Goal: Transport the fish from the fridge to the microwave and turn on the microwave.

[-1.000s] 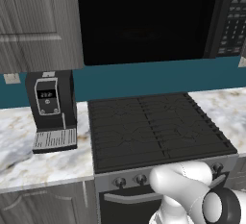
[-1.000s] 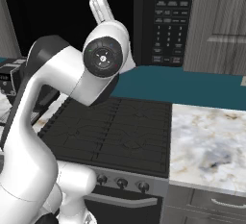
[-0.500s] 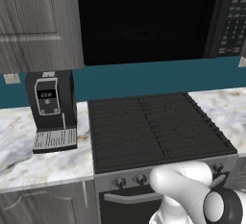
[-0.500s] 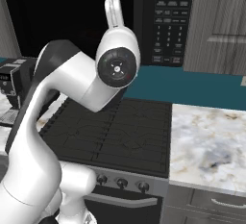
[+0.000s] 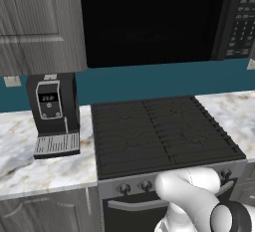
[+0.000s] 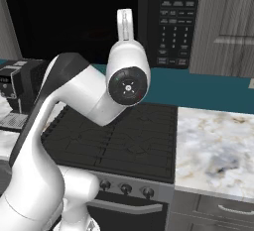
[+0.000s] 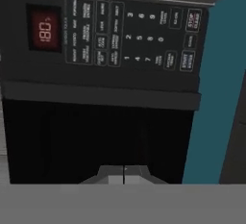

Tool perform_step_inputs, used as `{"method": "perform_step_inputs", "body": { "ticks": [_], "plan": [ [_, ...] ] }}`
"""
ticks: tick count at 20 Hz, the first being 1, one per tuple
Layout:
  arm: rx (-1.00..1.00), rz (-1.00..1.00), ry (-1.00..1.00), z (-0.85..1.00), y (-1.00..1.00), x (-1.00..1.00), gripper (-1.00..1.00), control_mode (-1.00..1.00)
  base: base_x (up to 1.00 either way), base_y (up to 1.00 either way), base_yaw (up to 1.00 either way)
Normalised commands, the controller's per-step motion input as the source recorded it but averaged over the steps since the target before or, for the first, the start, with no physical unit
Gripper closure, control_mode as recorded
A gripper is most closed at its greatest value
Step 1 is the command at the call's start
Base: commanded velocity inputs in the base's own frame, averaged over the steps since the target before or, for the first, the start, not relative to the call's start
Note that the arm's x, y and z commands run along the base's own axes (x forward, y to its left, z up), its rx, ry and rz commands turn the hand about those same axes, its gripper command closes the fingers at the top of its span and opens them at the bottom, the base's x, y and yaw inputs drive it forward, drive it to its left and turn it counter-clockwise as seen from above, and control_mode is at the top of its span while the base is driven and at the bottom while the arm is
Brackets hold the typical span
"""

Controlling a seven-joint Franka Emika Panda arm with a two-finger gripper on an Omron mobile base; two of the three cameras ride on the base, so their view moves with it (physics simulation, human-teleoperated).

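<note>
Facing: the microwave (image 7: pixel 110 50), with the gripper (image 7: pixel 124 175) pointed at its dark door; the hand view is rolled, so the keypad strip runs along the top.
Writing: a red lit display (image 7: pixel 44 31) sits at the strip's left end, its figures reading 180; keypad digits 1 to 9 and 0 show sideways, while the other button labels are too small to make out.
Claw: fingers pressed together, nothing between them.
Microwave position: mounted above the stove (image 5: pixel 159 131), door closed in both base views (image 5: pixel 149 19) (image 6: pixel 74 12), keypad on its right (image 6: pixel 173 27).
Claw relative to microwave: the raised hand stands before the door, left of the keypad, in the right base view (image 6: pixel 125 24); whether it touches cannot be told.
Counts: one microwave, one stove, one coffee machine (image 5: pixel 52 114), three stove knobs (image 6: pixel 121 189) visible in the right base view.
Coffee machine: on the marble counter (image 5: pixel 30 166), just left of the stove.
</note>
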Motion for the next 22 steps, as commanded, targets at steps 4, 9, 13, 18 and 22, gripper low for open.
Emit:
{"method": "perform_step_inputs", "body": {
  "ticks": [4, 9, 13, 18, 22],
  "plan": [
    [0.04, 0.0, 0.0, -0.14, -0.06, 0.0, 1.0, -1.0, 0.0, 0.0, 0.0],
    [0.04, 0.0, 0.0, -0.05, -0.14, 0.0, 1.0, -1.0, 0.0, 0.0, 0.0],
    [0.04, 0.0, 0.0, -0.06, -0.18, 0.01, 1.0, -1.0, 0.0, 0.0, 0.0],
    [0.03, 0.0, 0.0, -0.11, -0.16, 0.06, 1.0, -1.0, 0.0, 0.0, 0.0],
    [0.01, 0.0, 0.04, -0.13, -0.13, 0.12, 1.0, -1.0, 0.0, 0.0, 0.0]
  ]
}}
